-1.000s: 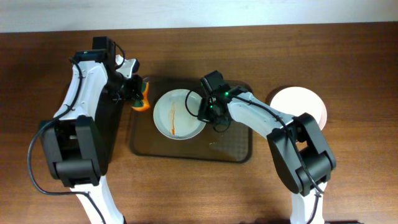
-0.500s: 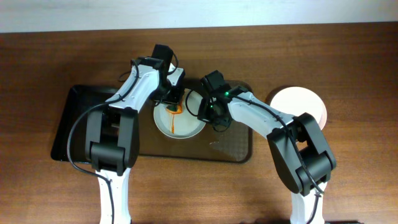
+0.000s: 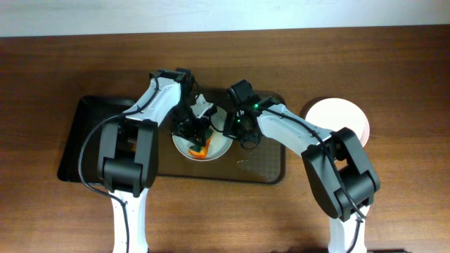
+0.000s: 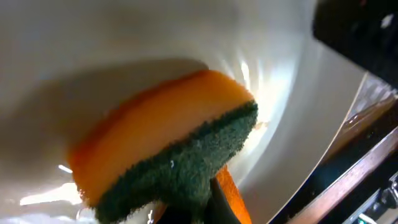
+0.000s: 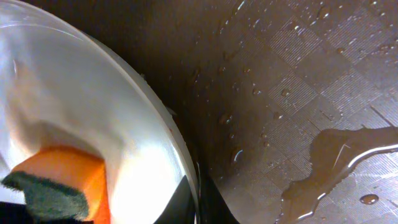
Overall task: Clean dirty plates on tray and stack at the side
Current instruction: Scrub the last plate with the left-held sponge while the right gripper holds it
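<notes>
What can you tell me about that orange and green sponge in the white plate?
The sponge is a two-layer block: smooth orange foam backed by a dark green, fuzzy scouring pad, with rounded corners. The left tool grips it by its middle and holds it tilted against the inside of the white plate, which sits on the brown tray. The orange layer meets the plate.

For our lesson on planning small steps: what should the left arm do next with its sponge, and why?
Probably sweep the sponge across the plate: the left pincer holds it on the white surface, while the right pincer grips the rim.
</notes>
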Motion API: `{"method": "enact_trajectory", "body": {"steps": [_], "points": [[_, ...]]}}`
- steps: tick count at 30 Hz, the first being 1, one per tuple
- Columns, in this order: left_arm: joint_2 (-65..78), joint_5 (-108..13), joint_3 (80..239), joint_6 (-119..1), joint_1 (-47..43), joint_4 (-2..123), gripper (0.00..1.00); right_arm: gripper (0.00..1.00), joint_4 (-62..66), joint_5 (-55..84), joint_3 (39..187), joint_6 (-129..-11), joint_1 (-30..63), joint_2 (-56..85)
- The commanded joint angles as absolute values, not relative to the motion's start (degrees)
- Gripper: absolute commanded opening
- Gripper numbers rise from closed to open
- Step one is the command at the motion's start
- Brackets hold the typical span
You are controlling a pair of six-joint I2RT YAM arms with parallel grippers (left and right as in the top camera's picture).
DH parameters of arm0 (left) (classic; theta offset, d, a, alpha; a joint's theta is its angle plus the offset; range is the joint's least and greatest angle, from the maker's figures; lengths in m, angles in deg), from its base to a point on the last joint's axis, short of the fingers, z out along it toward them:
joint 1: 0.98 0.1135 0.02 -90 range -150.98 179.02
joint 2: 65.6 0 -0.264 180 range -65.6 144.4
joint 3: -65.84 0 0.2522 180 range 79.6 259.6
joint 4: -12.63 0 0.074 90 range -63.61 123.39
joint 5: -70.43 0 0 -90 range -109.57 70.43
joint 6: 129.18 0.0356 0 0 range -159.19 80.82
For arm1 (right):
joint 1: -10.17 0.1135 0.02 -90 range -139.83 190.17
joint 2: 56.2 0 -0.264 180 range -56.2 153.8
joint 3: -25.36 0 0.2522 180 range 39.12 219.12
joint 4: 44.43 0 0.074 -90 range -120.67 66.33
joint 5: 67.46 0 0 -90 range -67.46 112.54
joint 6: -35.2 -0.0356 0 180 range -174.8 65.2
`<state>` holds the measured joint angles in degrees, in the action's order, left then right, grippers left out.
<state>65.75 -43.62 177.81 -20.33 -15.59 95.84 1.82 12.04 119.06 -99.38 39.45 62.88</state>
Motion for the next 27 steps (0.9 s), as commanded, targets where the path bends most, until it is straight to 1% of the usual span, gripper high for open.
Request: {"method": "enact_trajectory", "body": {"steps": [1, 2, 3, 5, 8, 9, 10, 12, 13, 14, 15, 16, 17, 22, 24, 25, 27], "points": [[68.5, -31.7, 175.5, -33.8, -16.3, 86.4, 0.00, 0.04, 1.9, 14.0, 118.2, -100.0, 39.3, 64.0], [68.5, -25.3, 175.5, -40.4, -16.3, 82.4, 0.00, 0.04, 1.9, 14.0, 118.2, -100.0, 39.3, 64.0], [68.5, -21.2, 175.5, -43.8, -16.3, 77.9, 0.00, 0.04, 1.9, 14.0, 118.2, -100.0, 39.3, 64.0], [68.5, -19.8, 175.5, -44.4, -16.3, 72.6, 0.00, 0.04, 1.8, 14.0, 118.2, -99.6, 39.3, 64.0], [68.5, -1.7, 175.5, -54.5, -16.4, 70.9, 0.00, 0.04, 1.6, 14.0, 118.2, -99.6, 39.3, 64.0], [68.5, 0.4, 175.5, -54.8, -16.4, 71.1, 0.00, 0.04, 1.6, 14.0, 118.2, -99.6, 39.3, 64.0], [68.5, 0.1, 175.5, -54.8, -16.4, 73.1, 0.00, 0.04, 1.6, 14.0, 118.2, -99.6, 39.3, 64.0], [68.5, -3.8, 175.5, -53.5, -16.4, 79.1, 0.00, 0.04, 1.5, 14.0, 118.2, -99.2, 39.3, 64.0], [68.5, -8.8, 175.5, -49.2, -16.4, 82.4, 0.00, 0.04, 1.4, 14.0, 118.2, -99.2, 39.3, 64.0], [68.5, -17.0, 175.5, -42.1, -16.4, 85.2, 0.00, 0.04, 1.4, 14.0, 118.2, -99.2, 39.3, 64.0], [68.5, -30.3, 175.5, -29.6, -16.4, 87.1, 0.00, 0.04, 1.4, 14.0, 118.2, -99.2, 39.3, 64.0], [68.5, -36.2, 175.4, -24.0, -16.4, 88.3, 0.00, 0.04, 1.5, 14.0, 118.2, -99.2, 39.3, 64.0], [68.5, -38.4, 174.6, -21.7, -16.4, 88.3, 0.00, 0.04, 1.5, 14.0, 118.2, -99.2, 39.3, 64.0], [68.5, -41.6, 165.2, -21.4, -16.4, 86.4, 0.00, 0.04, 1.3, 14.0, 118.2, -99.2, 39.3, 64.0], [68.5, -47.0, 164.4, -17.6, -16.4, 86.3, 0.00, 0.04, 1.1, 14.0, 118.2, -99.2, 39.3, 64.0], [68.5, -52.6, 164.4, -14.2, -16.4, 86.2, 0.00, 0.04, 1.2, 14.0, 118.2, -99.2, 39.3, 64.0], [68.5, -54.3, 164.4, -13.4, -16.3, 85.0, 0.00, 0.04, 1.2, 14.0, 118.2, -99.2, 39.3, 64.0]]}}
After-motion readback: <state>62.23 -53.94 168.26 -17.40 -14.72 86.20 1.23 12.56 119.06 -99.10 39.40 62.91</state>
